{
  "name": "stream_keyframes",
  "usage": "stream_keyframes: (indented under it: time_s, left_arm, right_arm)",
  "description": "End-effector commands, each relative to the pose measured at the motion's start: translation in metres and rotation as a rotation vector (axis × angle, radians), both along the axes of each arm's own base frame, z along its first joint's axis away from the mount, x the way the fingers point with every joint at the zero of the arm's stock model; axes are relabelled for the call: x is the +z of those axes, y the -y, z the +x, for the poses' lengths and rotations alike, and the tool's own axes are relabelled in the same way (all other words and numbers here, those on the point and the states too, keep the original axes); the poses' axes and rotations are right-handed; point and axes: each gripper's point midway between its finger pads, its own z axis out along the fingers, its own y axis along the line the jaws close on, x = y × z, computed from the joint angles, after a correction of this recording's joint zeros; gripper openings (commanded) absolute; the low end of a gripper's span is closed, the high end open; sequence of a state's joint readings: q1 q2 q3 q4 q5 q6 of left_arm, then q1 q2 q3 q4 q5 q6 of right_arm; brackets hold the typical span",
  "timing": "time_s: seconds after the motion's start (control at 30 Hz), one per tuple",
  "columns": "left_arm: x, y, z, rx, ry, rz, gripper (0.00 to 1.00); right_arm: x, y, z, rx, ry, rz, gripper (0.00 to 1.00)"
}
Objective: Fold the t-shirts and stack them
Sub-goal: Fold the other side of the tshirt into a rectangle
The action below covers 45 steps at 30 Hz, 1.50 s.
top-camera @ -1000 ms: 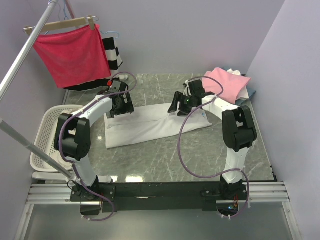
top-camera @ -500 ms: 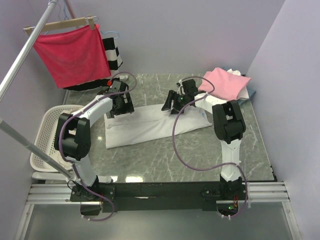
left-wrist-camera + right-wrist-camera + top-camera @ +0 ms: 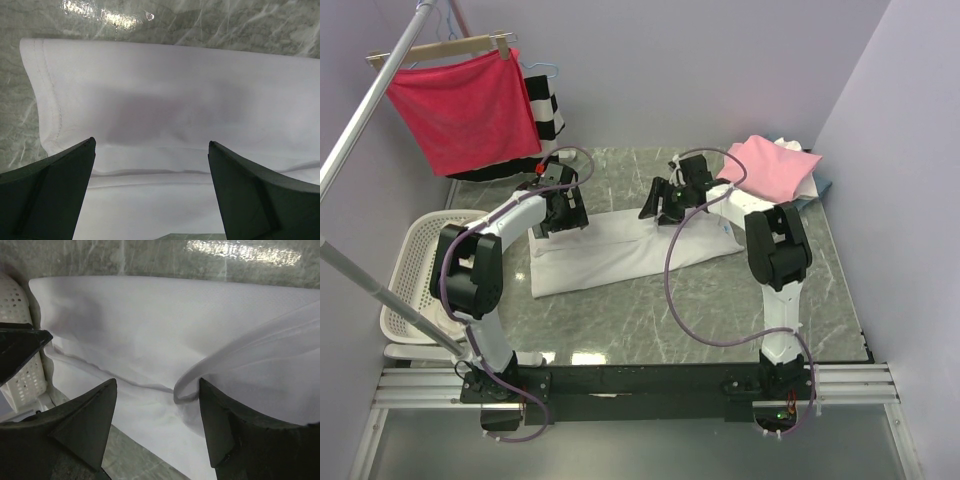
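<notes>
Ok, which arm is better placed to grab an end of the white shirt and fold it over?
Left, probably. The left gripper hangs open right over the hemmed end of the white t-shirt. The right gripper, also open, sits over the middle of the strip, away from its far end.

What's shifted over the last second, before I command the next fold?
The right pincer slid left above the white t-shirt, its elbow swinging in with it; it is open and holds nothing. The left pincer, also open, the shirt and the pink stack stayed put.
</notes>
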<state>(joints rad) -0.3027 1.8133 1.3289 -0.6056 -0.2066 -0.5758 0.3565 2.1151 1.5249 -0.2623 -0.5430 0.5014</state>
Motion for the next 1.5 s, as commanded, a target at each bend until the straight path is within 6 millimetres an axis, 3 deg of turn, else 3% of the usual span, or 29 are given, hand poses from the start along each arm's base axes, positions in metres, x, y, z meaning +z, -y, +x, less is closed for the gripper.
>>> stream_keyframes:
  time_s: [0.0,0.17,0.23,0.33,0.43,0.63,0.67,0.87,1.03,1.13,1.2,1.37,1.43,1.47]
  left_arm:
    - [-0.004,0.001,0.003,-0.016,0.008,0.009,1.00]
    - [-0.002,0.002,0.003,-0.017,0.010,0.004,0.99]
    - [-0.001,0.001,0.003,-0.016,0.012,0.008,0.99]
    - [-0.002,0.002,0.004,-0.018,0.010,0.004,1.00]
    - [-0.002,0.003,0.004,-0.022,0.010,-0.001,0.99]
    - [0.002,0.003,0.005,-0.020,0.019,-0.003,1.00]
    - [0.001,0.004,0.005,-0.022,0.017,-0.005,0.99]
    - [0.000,0.005,0.008,-0.024,0.017,-0.009,1.00]
    - [0.001,0.001,0.007,-0.021,0.016,0.017,1.00]
    - [-0.001,-0.004,0.005,-0.015,0.016,0.035,0.99]
    - [-0.004,-0.003,0.005,-0.016,0.015,0.031,1.00]
    - [-0.012,0.007,0.009,-0.024,0.013,-0.015,0.99]
    - [-0.012,0.018,0.012,-0.048,0.027,-0.064,0.99]
    - [-0.013,0.021,0.011,-0.057,0.029,-0.079,0.99]
  right_arm:
    - [0.057,-0.005,0.003,0.010,0.142,0.001,0.73]
    - [0.050,0.010,0.004,-0.033,0.169,-0.084,0.73]
    - [0.059,0.011,0.005,-0.036,0.195,-0.071,0.74]
    - [0.063,0.003,0.001,0.002,0.194,-0.023,0.74]
    - [0.056,-0.010,-0.004,0.035,0.143,0.044,0.73]
    - [0.012,-0.017,-0.007,0.048,0.021,0.062,0.73]
    - [-0.004,-0.016,-0.008,0.042,-0.014,0.047,0.73]
    - [-0.031,0.001,-0.003,0.001,-0.052,-0.041,0.74]
    - [-0.036,0.045,-0.010,-0.102,-0.069,-0.218,0.75]
    - [-0.024,0.053,-0.034,-0.068,-0.010,-0.204,0.75]
    - [0.000,0.052,-0.046,-0.041,0.076,-0.135,0.75]
    - [0.055,0.066,-0.053,-0.048,0.224,-0.131,0.76]
    - [0.061,0.086,-0.047,-0.124,0.243,-0.221,0.76]
    - [0.053,0.098,-0.055,-0.149,0.185,-0.271,0.76]
